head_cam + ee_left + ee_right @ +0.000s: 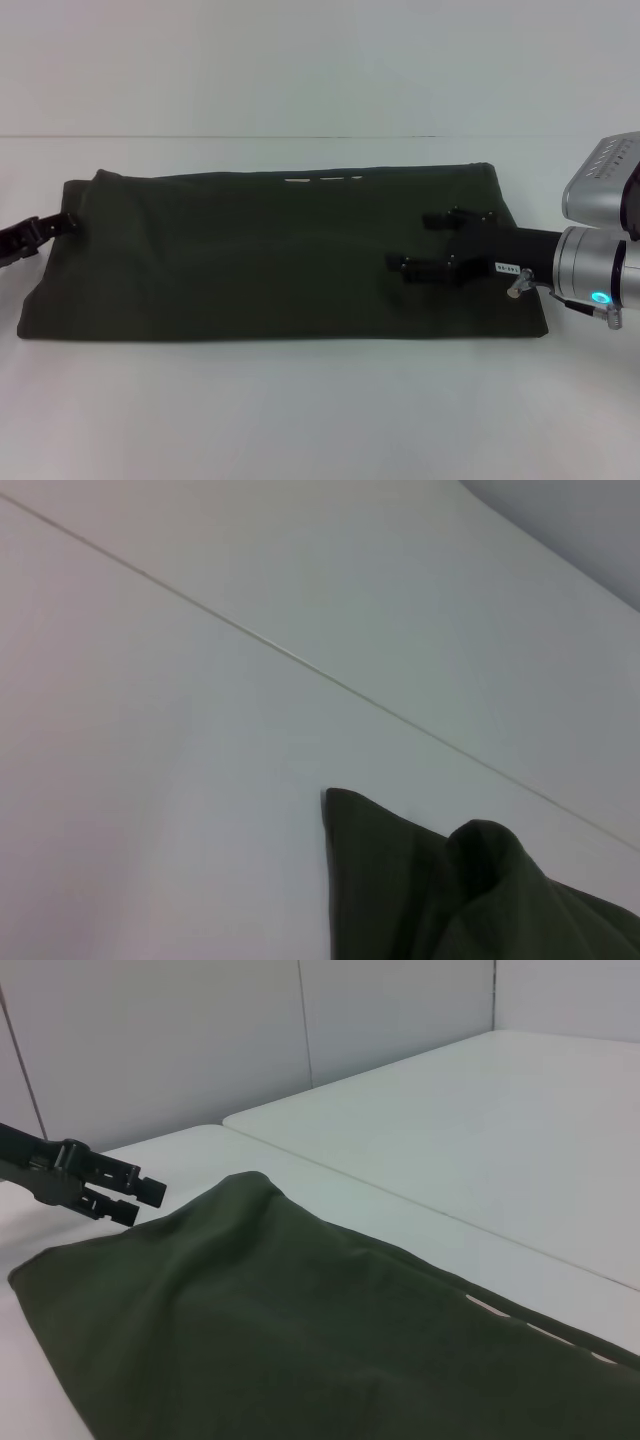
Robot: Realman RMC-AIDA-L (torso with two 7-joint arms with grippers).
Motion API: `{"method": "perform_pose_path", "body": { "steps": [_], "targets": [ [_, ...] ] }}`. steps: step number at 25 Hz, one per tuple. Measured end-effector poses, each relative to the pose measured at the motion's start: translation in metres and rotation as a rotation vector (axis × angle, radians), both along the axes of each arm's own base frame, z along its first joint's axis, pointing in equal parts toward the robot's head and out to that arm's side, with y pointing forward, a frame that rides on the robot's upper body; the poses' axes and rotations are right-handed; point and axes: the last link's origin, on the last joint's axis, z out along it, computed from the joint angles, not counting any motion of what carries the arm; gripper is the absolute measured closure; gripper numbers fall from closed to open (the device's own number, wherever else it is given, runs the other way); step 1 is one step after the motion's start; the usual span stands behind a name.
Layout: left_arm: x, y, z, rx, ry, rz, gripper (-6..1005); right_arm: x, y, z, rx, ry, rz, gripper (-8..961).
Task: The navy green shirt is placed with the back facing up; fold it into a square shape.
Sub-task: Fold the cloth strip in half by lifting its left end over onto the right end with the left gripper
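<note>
White table [300,420] around folded shirt [250,270]

White table [300,410]: flat, plain surface, made of two tops that meet along a thin straight seam [300,665] running across it. Pale grey wall panels [180,1030] stand behind the far edge, divided by narrow vertical joints.

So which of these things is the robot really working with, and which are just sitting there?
Part of the job:
- navy green shirt, already folded into a long band
- left gripper, at the shirt's left edge
- right gripper, open above the shirt's right part

Just there:
- white table
</note>
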Motion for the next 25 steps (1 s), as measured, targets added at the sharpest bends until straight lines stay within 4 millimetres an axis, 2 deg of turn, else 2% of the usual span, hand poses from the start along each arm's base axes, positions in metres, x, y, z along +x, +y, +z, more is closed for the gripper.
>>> {"method": "perform_pose_path", "body": {
  "steps": [11, 25],
  "targets": [
    [-0.003, 0.0, -0.002, 0.007, 0.015, 0.009, 116, -0.001, 0.0, 0.0, 0.0, 0.0, 0.001, 28],
    [-0.001, 0.0, -0.011, 0.004, 0.025, 0.007, 116, -0.001, 0.002, 0.0, 0.004, -0.003, 0.0, 28]
  ]
}}
